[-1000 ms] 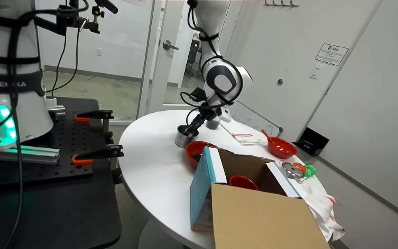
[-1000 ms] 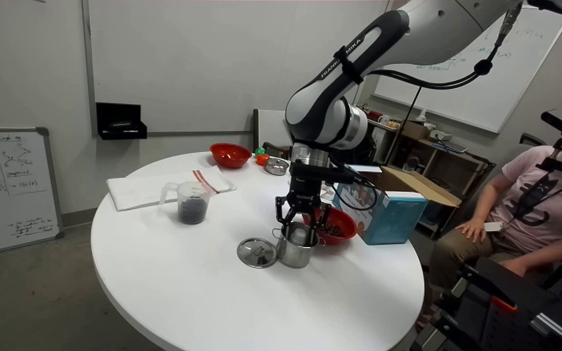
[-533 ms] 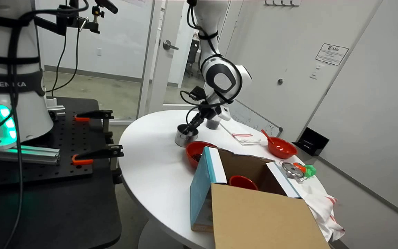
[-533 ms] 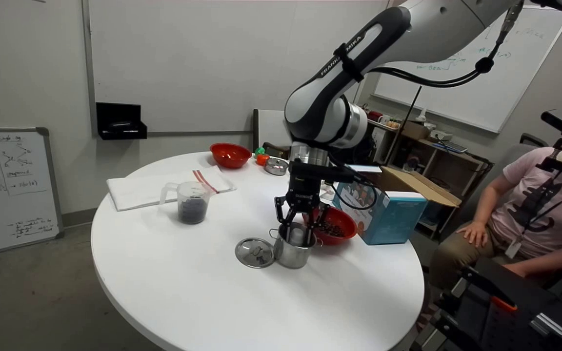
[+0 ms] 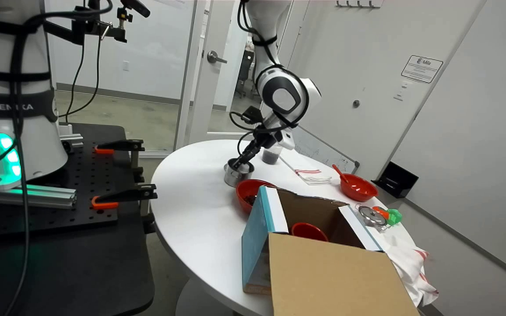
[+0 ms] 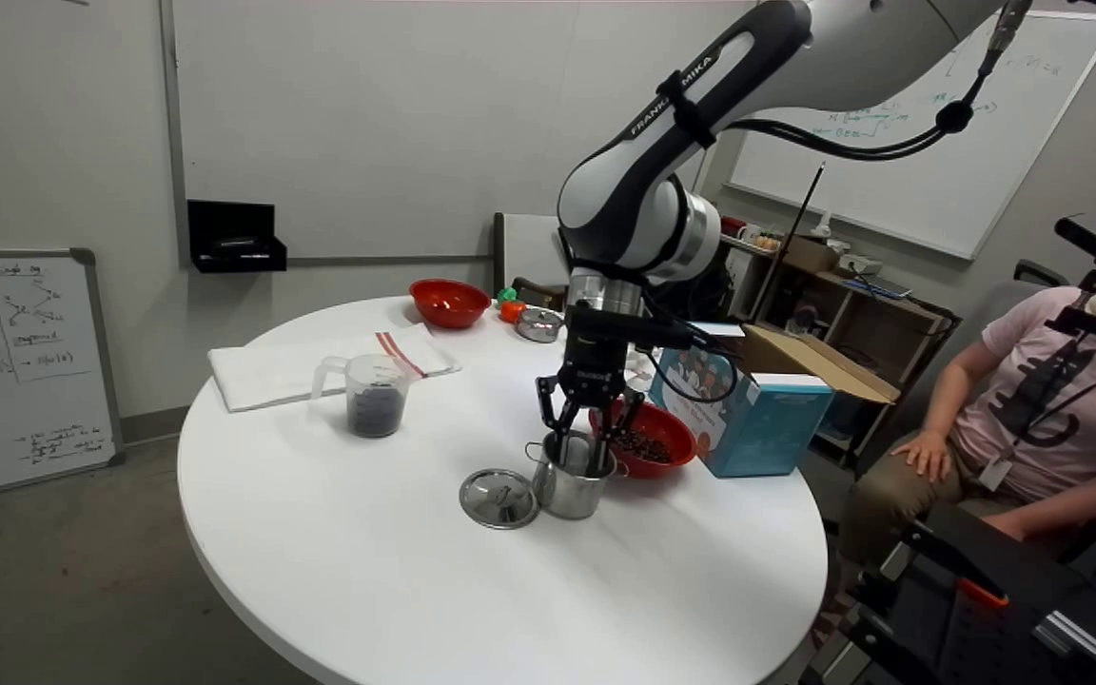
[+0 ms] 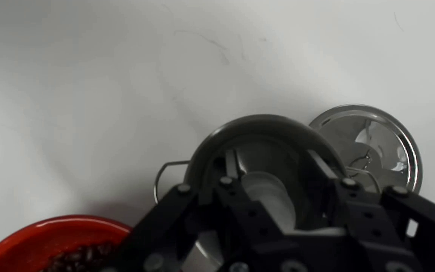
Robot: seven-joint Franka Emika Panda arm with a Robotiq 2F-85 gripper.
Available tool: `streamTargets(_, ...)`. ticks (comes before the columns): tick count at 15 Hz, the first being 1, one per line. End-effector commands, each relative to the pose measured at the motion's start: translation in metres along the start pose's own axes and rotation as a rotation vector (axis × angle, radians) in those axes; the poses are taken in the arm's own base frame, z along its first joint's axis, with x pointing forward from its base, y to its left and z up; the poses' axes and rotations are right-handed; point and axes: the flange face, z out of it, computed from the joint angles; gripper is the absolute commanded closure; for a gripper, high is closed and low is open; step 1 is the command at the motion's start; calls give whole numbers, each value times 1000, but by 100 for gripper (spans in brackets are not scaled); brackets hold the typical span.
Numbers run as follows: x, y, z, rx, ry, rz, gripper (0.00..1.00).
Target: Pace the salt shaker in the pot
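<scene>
The steel pot (image 6: 572,495) stands on the white table, a wire loop handle at either side in the wrist view. My gripper (image 7: 274,162) reaches down into it, both fingers (image 7: 321,166) inside the rim. A pale, cloudy salt shaker (image 7: 268,196) is inside the pot between the fingers. It lies close against the finger on the left of the wrist view, while a dark gap parts it from the finger on the right, so the jaws stand open around it. Its lower part is hidden behind the gripper. In an exterior view the shaker (image 6: 578,452) shows just above the rim.
A steel lid (image 7: 368,147) lies against the pot. Close by stands a red bowl (image 6: 648,442) of dark beans, with a blue box (image 6: 767,428) behind it. A measuring cup (image 6: 377,404), a folded towel (image 6: 272,371) and a further red bowl (image 6: 450,304) are also on the table.
The fingers have drawn somewhat nearer each other inside the pot. Pot and lid have shifted slightly on the table, and the arm has moved only a little.
</scene>
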Motion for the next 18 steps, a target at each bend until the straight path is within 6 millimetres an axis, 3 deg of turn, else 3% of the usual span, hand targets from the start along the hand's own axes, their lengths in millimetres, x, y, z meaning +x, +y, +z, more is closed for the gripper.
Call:
streamTargets(1, -14, 6, -2, -5, 3, -8, 22)
streamTargets(4, -17, 9, -1, -9, 1, -6, 1)
streamTargets(5, -19, 10, -1, -5, 4, -8, 24)
streamTargets(6, -22, 11, -3, -2, 8, -10, 38)
streamTargets(7, -25, 12, -4, 2, 15, -14, 39)
streamTargets(9, -29, 13, -7, 10, 27, -20, 51)
streamTargets(14, -42, 17, -12, 25, 45, -26, 89)
streamTargets(15, -47, 19, -13, 31, 49, -34, 47)
streamTargets(16, -53, 20, -16, 35, 57, -48, 52)
streamTargets(18, -67, 25, -22, 39, 77, -88, 45)
